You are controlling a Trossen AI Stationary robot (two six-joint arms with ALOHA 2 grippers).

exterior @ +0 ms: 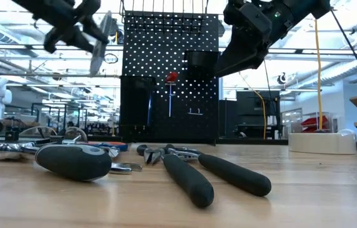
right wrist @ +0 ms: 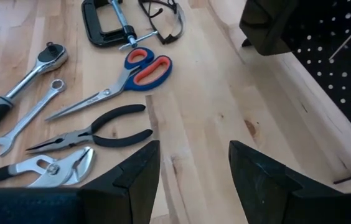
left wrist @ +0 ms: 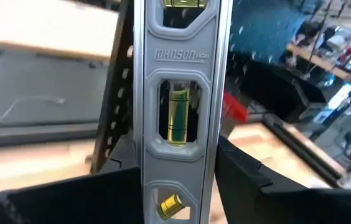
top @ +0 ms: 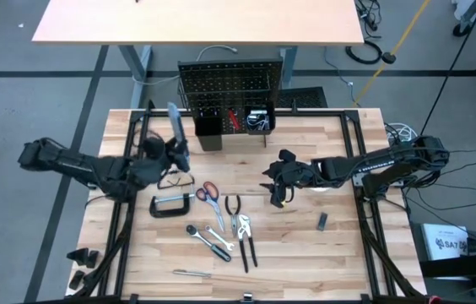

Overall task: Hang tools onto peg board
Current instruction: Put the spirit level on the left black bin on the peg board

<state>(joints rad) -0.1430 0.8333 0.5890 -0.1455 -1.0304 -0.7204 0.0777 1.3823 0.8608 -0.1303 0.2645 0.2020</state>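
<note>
Level [top: 175, 127] held in left gripper [top: 173, 152], jaws clamped near its middle, lifted off table, just before peg board [top: 225, 83]. Right gripper [top: 277, 187] open, empty, hovering above table near pliers [top: 236, 206]. Risk: grip near middle lets long level swing or slip, miss hook, knock bins [top: 208, 131].

A pale, smooth wooden tabletop [right wrist: 225, 112] with visible grain is seen. The grey level [left wrist: 178, 93] is cast in matt metal. Beside the black matt perforated metal peg board [exterior: 169, 76], black rubbery plier handles [exterior: 229, 172] and glossy steel wrenches [right wrist: 26, 118] are shown.
</note>
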